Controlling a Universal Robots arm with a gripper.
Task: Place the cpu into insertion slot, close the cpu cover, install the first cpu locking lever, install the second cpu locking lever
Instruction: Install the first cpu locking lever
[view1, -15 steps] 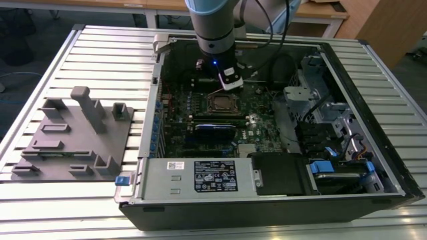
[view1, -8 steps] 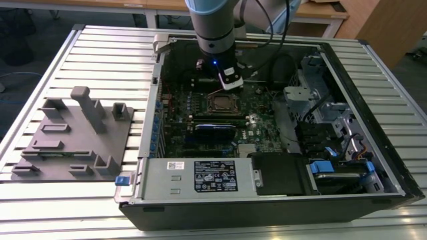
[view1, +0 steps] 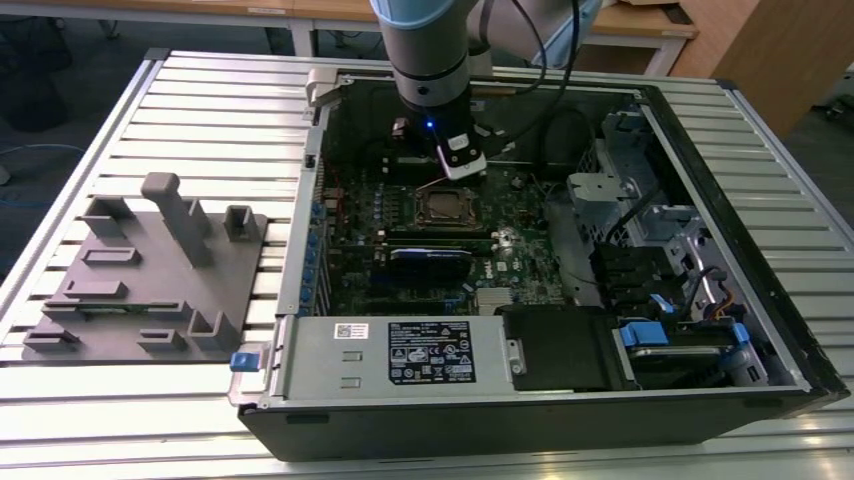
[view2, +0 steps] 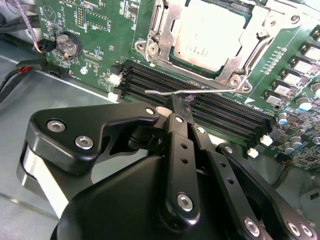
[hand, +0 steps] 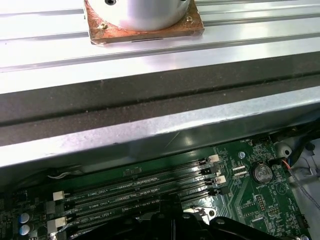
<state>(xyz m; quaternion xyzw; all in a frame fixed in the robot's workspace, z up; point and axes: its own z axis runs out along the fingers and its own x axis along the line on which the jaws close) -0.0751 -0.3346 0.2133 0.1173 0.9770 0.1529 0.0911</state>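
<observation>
The black hand is clenched on a thin silvery wire locking lever, just above the long black memory slots. The pale silvery square cpu lies in the small square metal-rimmed insertion slot, framed by the closed silvery-brown metal cpu cover.

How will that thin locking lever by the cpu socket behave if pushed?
The locking lever is thin bent wire, so probably springy, light, not floppy. Its smooth round metal may slip off a push. Anchored by the cpu cover, it likely pivots, not slides.
</observation>
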